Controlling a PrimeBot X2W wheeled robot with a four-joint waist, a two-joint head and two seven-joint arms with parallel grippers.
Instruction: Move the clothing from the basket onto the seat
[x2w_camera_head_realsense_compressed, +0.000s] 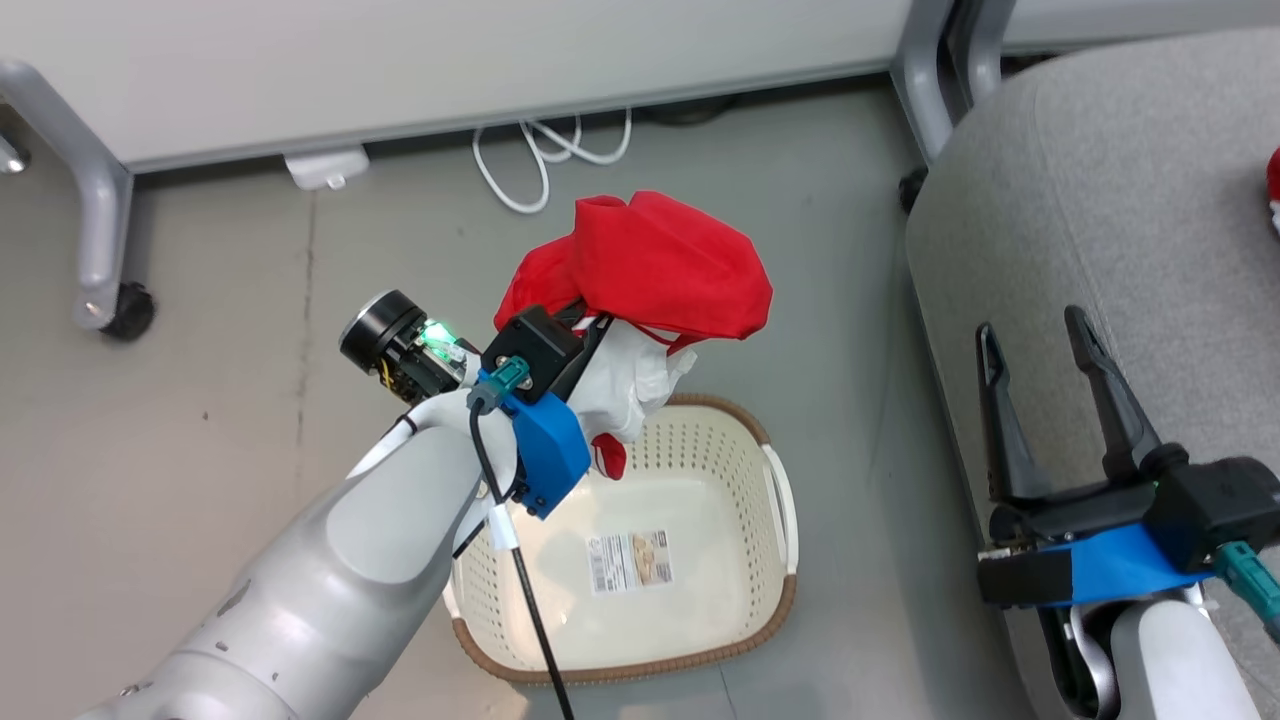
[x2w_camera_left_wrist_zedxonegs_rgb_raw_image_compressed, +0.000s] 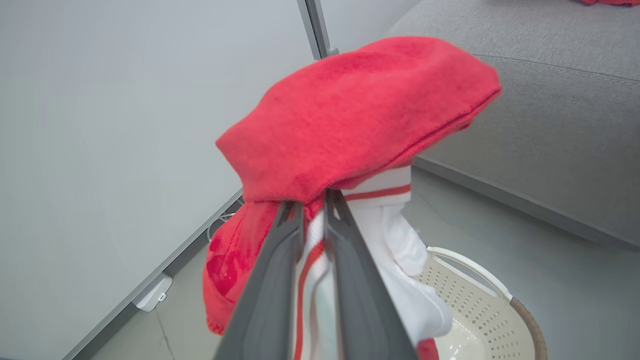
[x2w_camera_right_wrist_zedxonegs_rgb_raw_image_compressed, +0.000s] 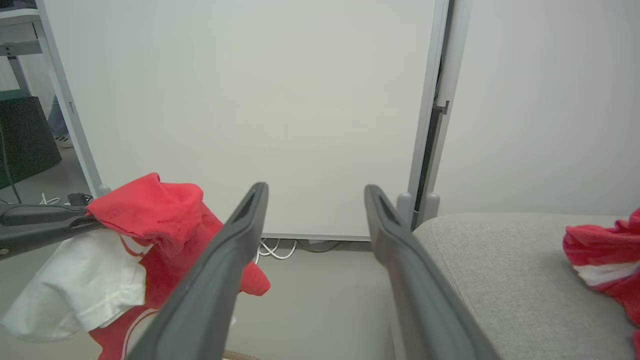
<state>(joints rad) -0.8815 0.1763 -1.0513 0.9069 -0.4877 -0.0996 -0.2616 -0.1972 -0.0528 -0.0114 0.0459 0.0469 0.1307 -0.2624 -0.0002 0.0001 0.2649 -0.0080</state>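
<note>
Left pincer (x2w_camera_left_wrist_zedxonegs_rgb_raw_image_compressed: 314, 200) mine: fingers nearly together, clamped on red garment (x2w_camera_head_realsense_compressed: 660, 265) with white striped trim, dangling above basket (x2w_camera_head_realsense_compressed: 720, 450). Right pincer (x2w_camera_head_realsense_compressed: 1030, 335): fingers wide apart, empty, over seat (x2w_camera_head_realsense_compressed: 1120, 180) edge. Second red piece (x2w_camera_right_wrist_zedxonegs_rgb_raw_image_compressed: 600, 250) lies on seat.

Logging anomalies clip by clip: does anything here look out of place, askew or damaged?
Nothing damaged or spilled. The red garment hangs bunched from the shut left tool above the basket, white part showing. A white cable lies looped on the floor.
</note>
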